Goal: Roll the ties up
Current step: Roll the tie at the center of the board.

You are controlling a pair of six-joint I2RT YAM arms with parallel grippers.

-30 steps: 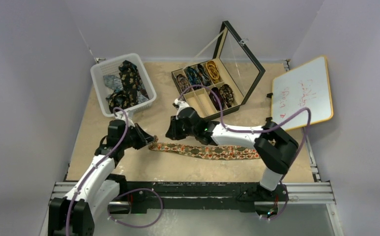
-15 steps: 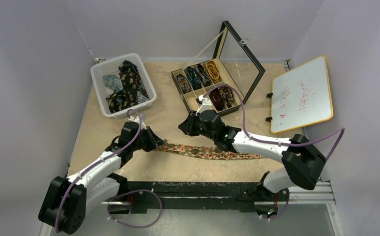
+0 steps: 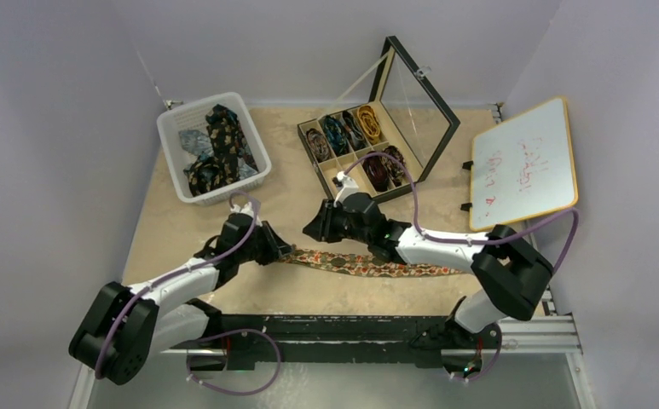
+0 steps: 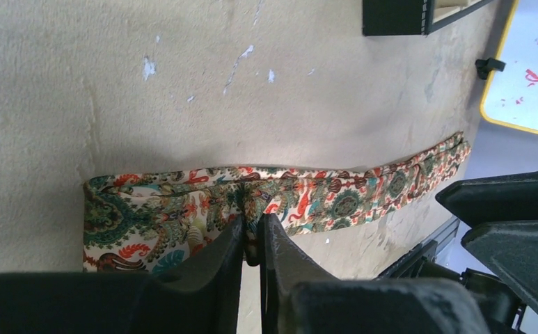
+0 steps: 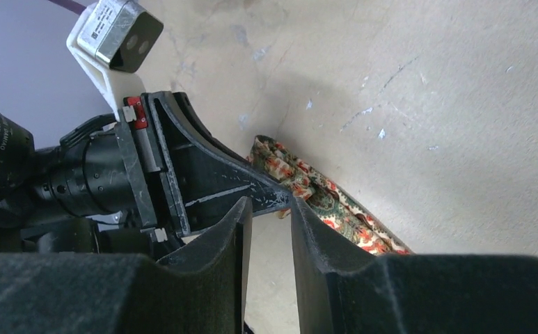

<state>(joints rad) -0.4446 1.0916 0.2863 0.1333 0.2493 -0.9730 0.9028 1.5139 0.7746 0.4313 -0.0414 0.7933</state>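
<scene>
A tan-orange tie (image 3: 368, 262) lies stretched out flat on the worktop (image 3: 283, 187), just beyond the arm bases. It runs from left of centre toward the right edge.

The left end effector (image 4: 252, 240) is clamped on this tie close to its wider left end. In the left wrist view its fingers (image 4: 217, 254) press nearly together, with a bunched fold of the paisley fabric pinched between them. The rest of the cloth trails away to the right.

The right end effector (image 5: 269, 229) sits just beyond and to the right of the left one, over bare worktop beside the tie. Its jaws stand a narrow gap apart and hold nothing.

Farther back on the left is a white basket (image 3: 172, 128) with loose ties (image 3: 219, 145) heaped inside. To its right stands a black box (image 3: 411, 189) with its glass lid propped up. Coiled ties (image 3: 343, 132) sit in its rear compartments, and dark coils sit in two front ones. A whiteboard (image 3: 526, 166) with red writing leans at the far right.
</scene>
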